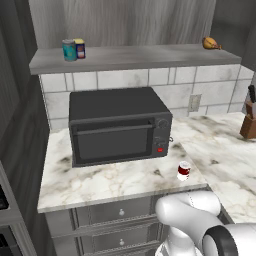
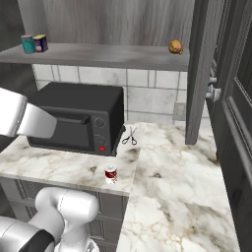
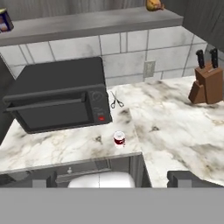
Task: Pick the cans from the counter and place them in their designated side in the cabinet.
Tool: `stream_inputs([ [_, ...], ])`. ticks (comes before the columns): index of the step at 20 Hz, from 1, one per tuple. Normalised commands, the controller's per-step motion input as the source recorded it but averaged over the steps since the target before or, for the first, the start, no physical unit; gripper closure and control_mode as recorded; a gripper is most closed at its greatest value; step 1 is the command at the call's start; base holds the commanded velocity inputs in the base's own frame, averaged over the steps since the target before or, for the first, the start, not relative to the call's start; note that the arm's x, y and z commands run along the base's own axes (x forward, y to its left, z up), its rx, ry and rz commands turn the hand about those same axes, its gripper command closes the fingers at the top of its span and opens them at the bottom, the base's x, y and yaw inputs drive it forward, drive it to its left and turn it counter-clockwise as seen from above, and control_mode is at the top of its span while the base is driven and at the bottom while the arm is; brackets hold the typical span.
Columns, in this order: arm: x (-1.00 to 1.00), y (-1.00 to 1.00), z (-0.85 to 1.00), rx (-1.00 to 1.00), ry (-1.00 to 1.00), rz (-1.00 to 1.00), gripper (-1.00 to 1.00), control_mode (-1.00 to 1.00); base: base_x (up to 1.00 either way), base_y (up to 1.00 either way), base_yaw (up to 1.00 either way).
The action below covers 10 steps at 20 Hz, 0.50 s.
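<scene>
**Red can alone on the marble edge**

On the wood-grain cabinet shelf (image 1: 150, 56), far left, a teal can (image 1: 69, 50) touches the yellow-topped blue can (image 1: 79, 48). Below sits a boxy black microwave (image 1: 117, 125). The red, white-banded can (image 1: 184, 171) stands upright near the veined marble counter (image 1: 110, 180) edge. The gripper (image 3: 111, 178) gapes wide, holding nothing.

The arm (image 1: 200, 225) is seen folded low and near, the pincer (image 3: 111, 177) spread wide, nothing gripped.
</scene>
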Motion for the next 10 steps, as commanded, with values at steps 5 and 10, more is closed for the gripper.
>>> stream_inputs([
  [5, -0.17, -0.07, -0.04, 0.0, 0.05, 0.0, -1.0, -1.0, 0.0, 0.0, 0.0],
  [10, -0.07, -0.01, -0.03, 0.0, 0.05, 0.0, -1.0, -1.0, 0.0, 0.0, 0.0],
])
